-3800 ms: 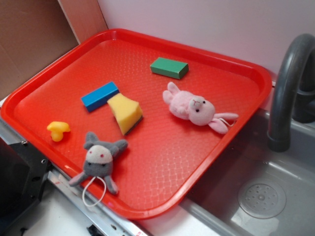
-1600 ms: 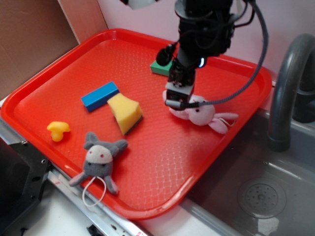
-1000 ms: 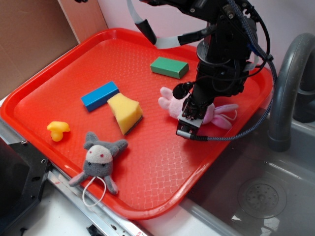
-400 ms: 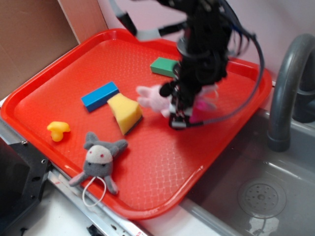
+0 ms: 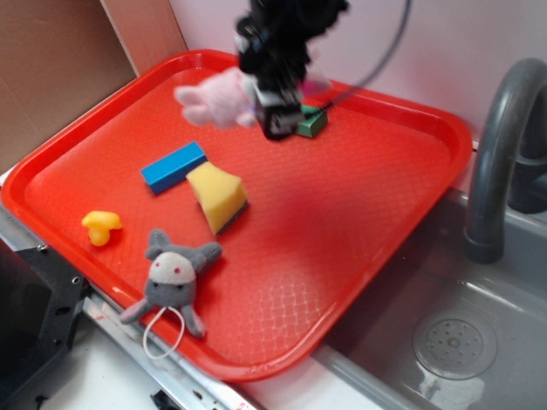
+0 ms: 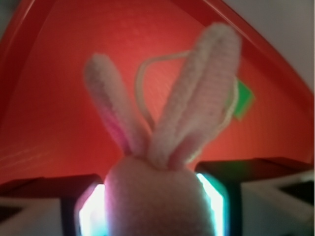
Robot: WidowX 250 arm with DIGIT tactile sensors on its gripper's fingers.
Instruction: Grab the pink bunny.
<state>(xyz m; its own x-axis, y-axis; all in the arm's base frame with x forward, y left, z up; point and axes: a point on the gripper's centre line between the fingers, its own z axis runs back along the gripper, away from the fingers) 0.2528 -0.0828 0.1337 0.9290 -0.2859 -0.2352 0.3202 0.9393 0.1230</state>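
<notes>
The gripper (image 5: 272, 96) is clamped on the pink bunny (image 5: 214, 98), holding it in the air above the far edge of the red tray (image 5: 359, 256), beside the green block (image 5: 312, 122), its ears (image 6: 197, 98) projecting beyond the fingers (image 6: 83, 206).

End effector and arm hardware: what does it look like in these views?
Exterior view: the arm is black and motion-blurred, with a thin dark cable looping off to the right. The end effector shows black with a pale patch at its tip. Wrist view: two blocky fingers, dark on top and white below, with a cyan-green glow along their inner edges. No markings legible.
</notes>
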